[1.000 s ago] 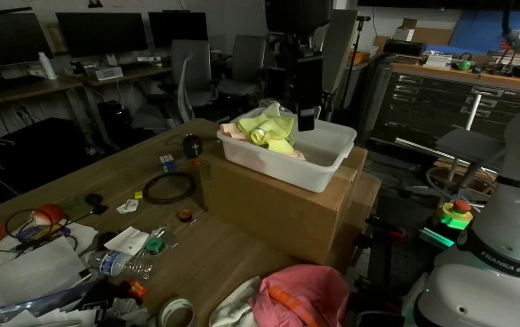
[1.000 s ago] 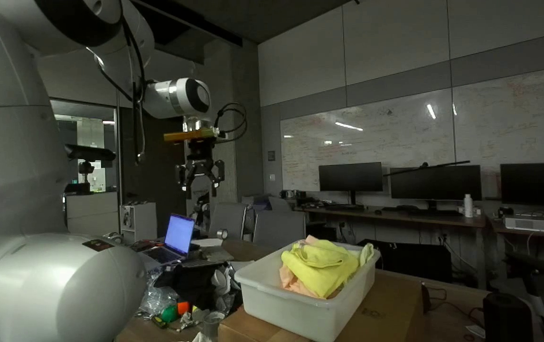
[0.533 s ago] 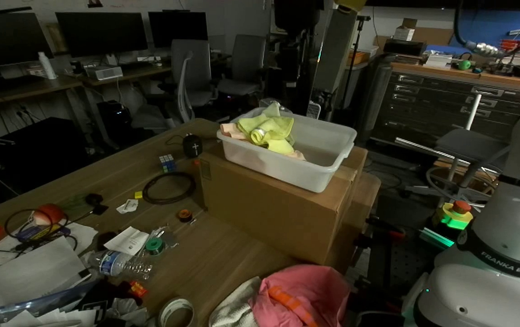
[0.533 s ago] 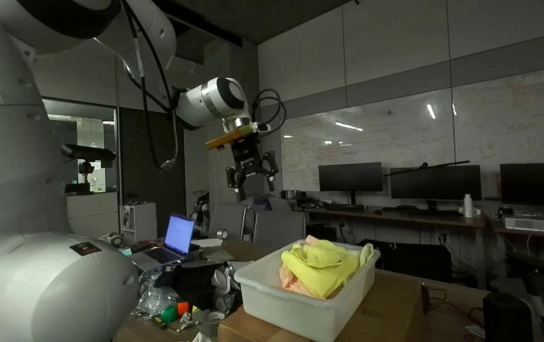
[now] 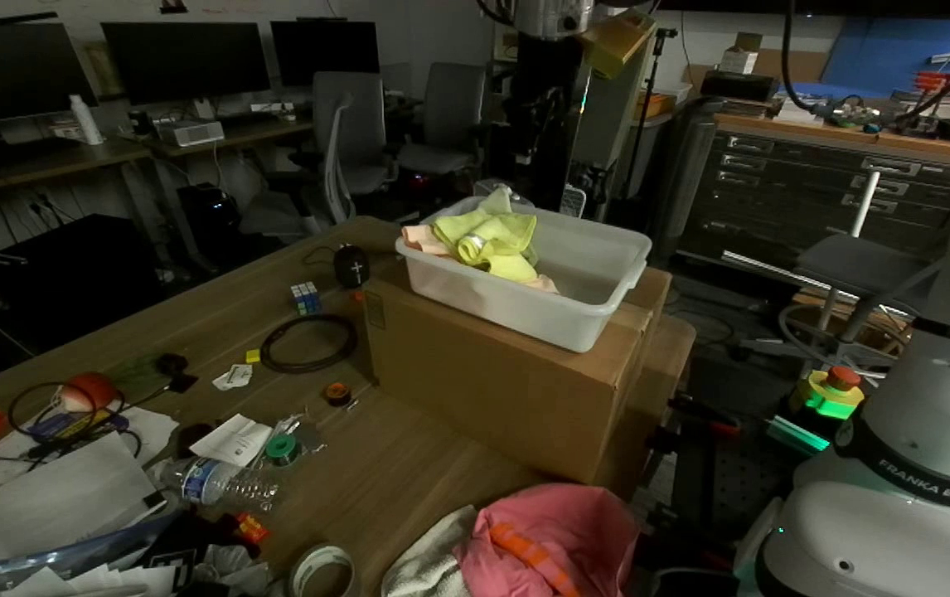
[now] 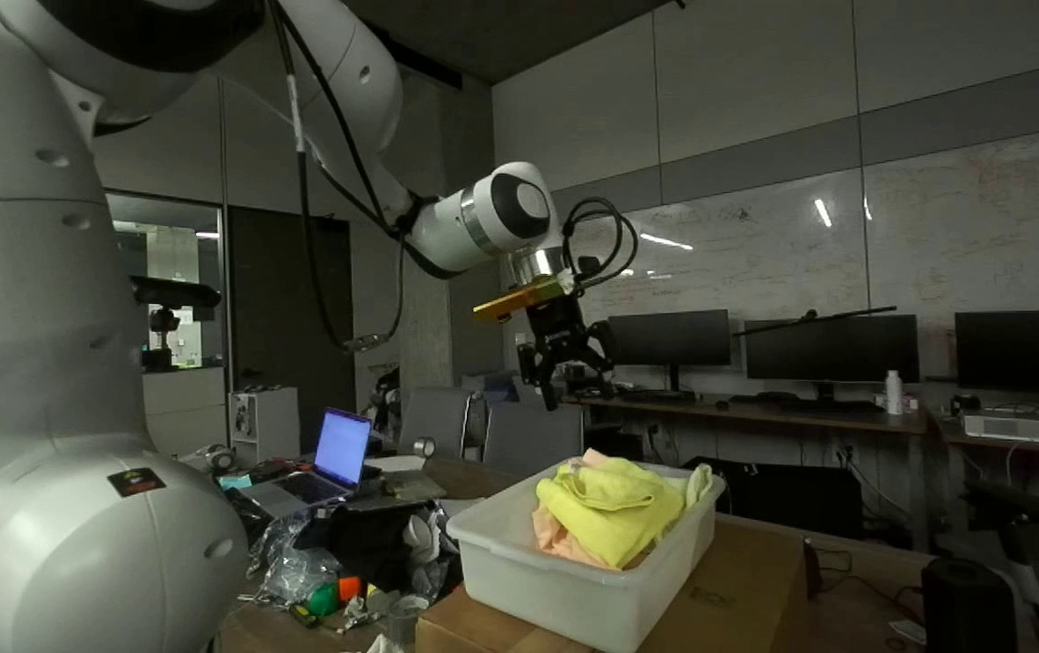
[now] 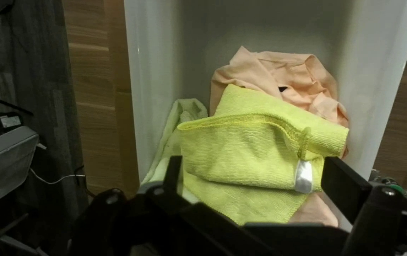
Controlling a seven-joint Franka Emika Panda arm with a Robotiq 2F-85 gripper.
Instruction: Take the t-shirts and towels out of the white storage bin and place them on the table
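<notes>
The white storage bin [image 6: 542, 580] holds a crumpled yellow towel [image 7: 246, 149] on top, a peach cloth [image 7: 278, 69] under it and a pale green cloth [image 7: 189, 106] along one wall. My gripper [image 6: 578, 397] hangs tilted above the bin, apart from the cloths. In the wrist view its black fingers [image 7: 345, 186] stand wide apart with nothing gripped; the yellow towel shows below, between them. A pink cloth [image 5: 558, 531] and a white-cream cloth [image 5: 433, 555] lie bunched on the table [image 5: 417, 456]. The gripper is dark and hard to make out in an exterior view [image 5: 537, 149].
A brown cardboard box [image 5: 491, 381] raises the bin above the tabletop. Around it lie a cable coil [image 5: 309, 342], a plastic bottle [image 5: 218, 481], a tape roll [image 5: 323, 572] and a black speaker [image 5: 351, 265]. A laptop [image 6: 343, 444] stands behind the bin.
In an exterior view the gripper has swung right from beside the bin to above it, tilting and dropping a little. The bin and the cloths stay as they were.
</notes>
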